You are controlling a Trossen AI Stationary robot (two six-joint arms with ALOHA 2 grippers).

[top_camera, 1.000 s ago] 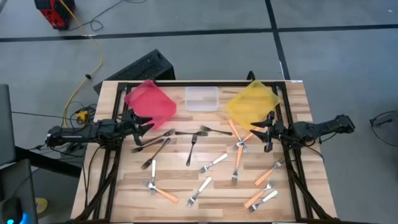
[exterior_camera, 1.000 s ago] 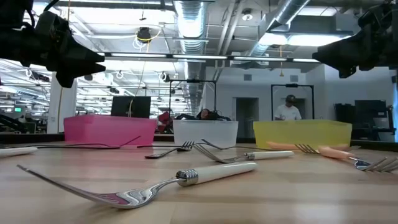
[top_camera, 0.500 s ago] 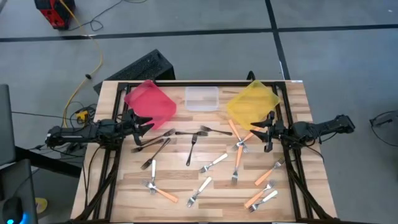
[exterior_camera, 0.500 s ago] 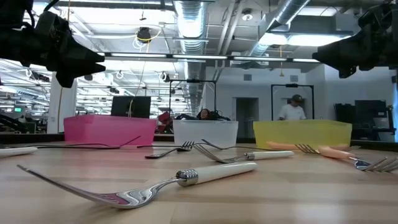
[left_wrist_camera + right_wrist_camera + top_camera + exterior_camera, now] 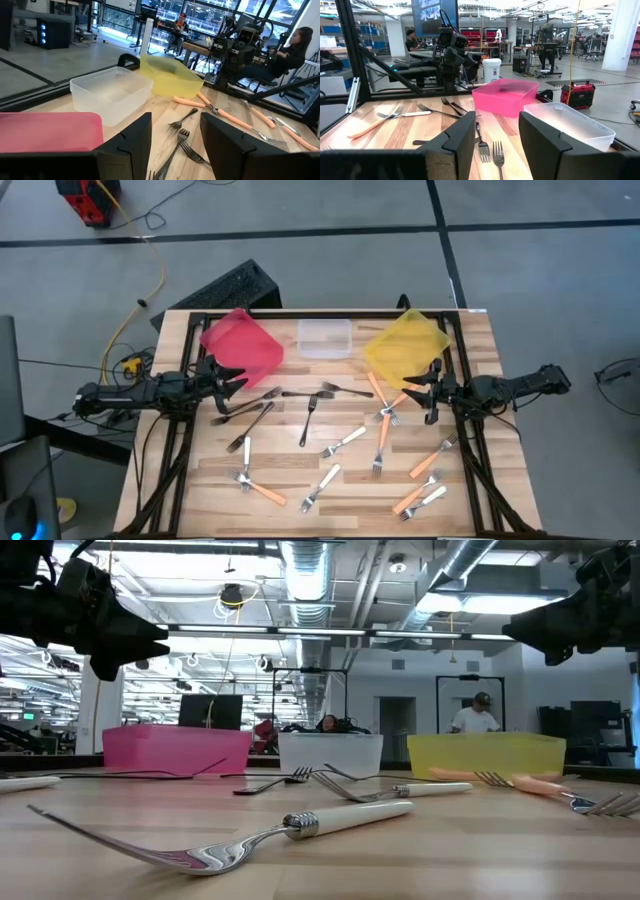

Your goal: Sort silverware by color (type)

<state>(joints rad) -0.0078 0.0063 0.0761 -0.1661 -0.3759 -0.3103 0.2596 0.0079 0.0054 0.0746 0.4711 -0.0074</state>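
High view shows the silverware (image 5: 330, 442) lying where it lay a second ago, scattered across the slatted wooden worktop (image 5: 200, 480): dark forks (image 5: 258, 418) toward the left, white-handled forks (image 5: 343, 443) in the middle, orange-handled forks (image 5: 432, 458) mostly toward the right. Nothing on the wood has shifted. The only change is in the low view, where a person (image 5: 477, 718) in the room behind has stepped slightly sideways.

The left gripper (image 5: 232, 380) hovers at the left edge beside the red bin (image 5: 241, 343), its fingers (image 5: 131, 145) spread apart and empty. The right gripper (image 5: 417, 393) hangs by the yellow bin (image 5: 404, 345), fingers (image 5: 461, 142) likewise parted, holding nothing. Both have not moved.

The bins are translucent plastic, boxy with rounded corners; the clear bin (image 5: 324, 338) sits between the coloured two. Fork heads gleam like polished metal, handles smooth and tapered.
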